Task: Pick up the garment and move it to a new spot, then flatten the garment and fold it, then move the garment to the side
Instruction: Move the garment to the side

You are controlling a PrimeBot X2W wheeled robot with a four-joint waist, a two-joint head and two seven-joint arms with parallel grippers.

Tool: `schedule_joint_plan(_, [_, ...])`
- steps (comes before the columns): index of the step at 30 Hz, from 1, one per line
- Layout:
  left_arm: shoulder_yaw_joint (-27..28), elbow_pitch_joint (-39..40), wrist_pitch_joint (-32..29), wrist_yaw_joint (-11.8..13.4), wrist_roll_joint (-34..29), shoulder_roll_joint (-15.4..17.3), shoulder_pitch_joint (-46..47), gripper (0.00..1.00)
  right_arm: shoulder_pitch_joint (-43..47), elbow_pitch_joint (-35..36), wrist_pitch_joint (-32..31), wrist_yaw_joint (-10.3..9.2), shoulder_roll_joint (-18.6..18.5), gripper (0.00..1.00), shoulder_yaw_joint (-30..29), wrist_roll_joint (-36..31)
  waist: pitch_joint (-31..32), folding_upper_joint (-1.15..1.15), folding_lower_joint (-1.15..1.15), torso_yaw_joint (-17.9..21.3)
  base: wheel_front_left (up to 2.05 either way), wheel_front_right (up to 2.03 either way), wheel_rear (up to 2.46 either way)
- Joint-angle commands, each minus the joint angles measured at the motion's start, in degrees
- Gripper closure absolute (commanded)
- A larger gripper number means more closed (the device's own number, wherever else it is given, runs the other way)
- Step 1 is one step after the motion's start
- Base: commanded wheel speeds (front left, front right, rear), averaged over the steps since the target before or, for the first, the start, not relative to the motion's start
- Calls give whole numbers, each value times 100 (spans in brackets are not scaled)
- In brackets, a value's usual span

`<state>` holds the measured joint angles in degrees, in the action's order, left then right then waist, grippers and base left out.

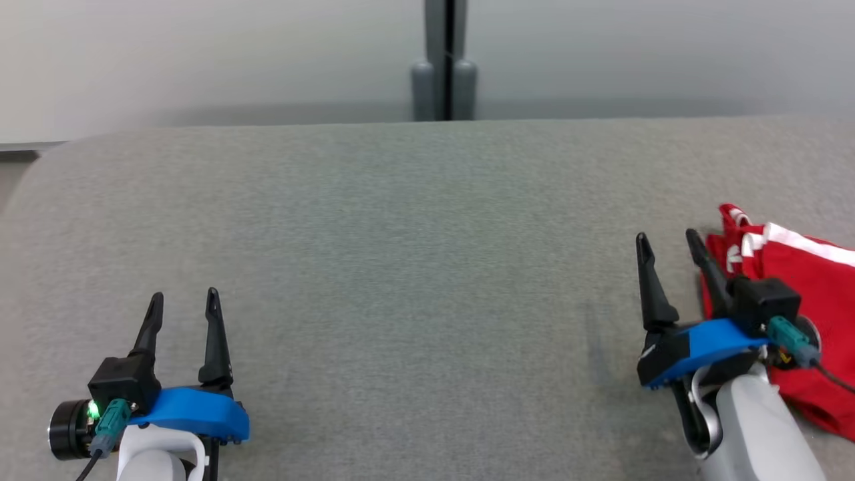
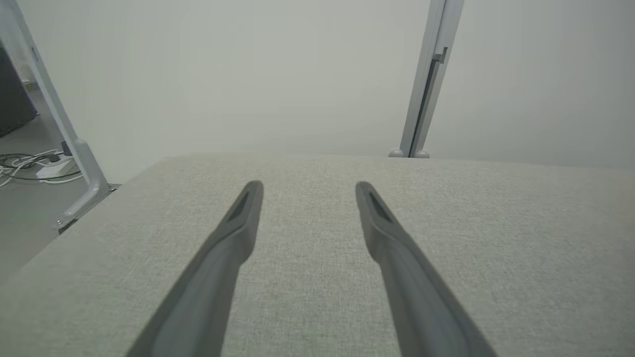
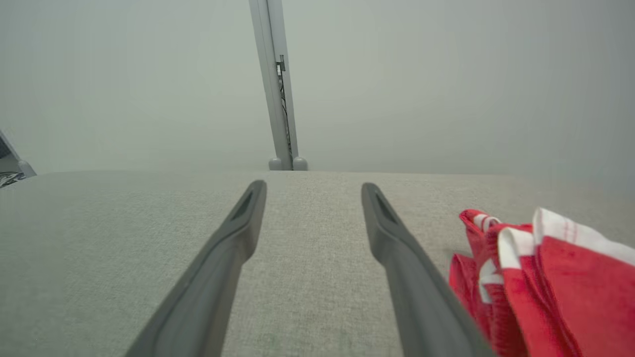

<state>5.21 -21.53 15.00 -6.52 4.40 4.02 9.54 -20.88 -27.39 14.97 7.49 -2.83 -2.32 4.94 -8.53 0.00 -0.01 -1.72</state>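
A red garment (image 1: pixel 811 294) with white trim lies bunched at the right edge of the grey table (image 1: pixel 414 267). In the right wrist view the garment (image 3: pixel 550 277) sits just right of my right finger. My right gripper (image 1: pixel 668 242) stands open immediately left of the cloth, nothing between its fingers, and its wrist hides part of the fabric. My left gripper (image 1: pixel 185 299) is open over bare table at the lower left, far from the garment. The left gripper (image 2: pixel 307 186) holds nothing in its own wrist view, and the right gripper (image 3: pixel 312 186) likewise shows an empty gap.
A grey post (image 1: pixel 445 63) stands against the pale wall behind the table's far edge. Off the table's left side, a frame leg (image 2: pixel 74 148) and loose cables (image 2: pixel 30 166) lie on the floor. The table's left corner is rounded.
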Motion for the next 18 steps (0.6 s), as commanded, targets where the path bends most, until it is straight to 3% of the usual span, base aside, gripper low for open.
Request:
schedule_joint_plan(1, [27, -3, 25, 22, -18, -5, 1, 0, 119, -2, 25, 1, -17, 0, 6, 39, 2, 0, 1, -29, 0, 0, 0])
schedule_joint_plan(7, [59, -149, 25, 61, -90, -48, -228, 0, 643, -18, 27, 2, -22, 0, 5, 324, 373, 0, 1, -212, 0, 0, 0])
schedule_joint_plan(18, [75, -204, 25, 145, -38, -93, -647, 0, 1128, 28, 25, 2, -17, 0, 60, 473, 863, 0, 1, -4, 0, 0, 0])
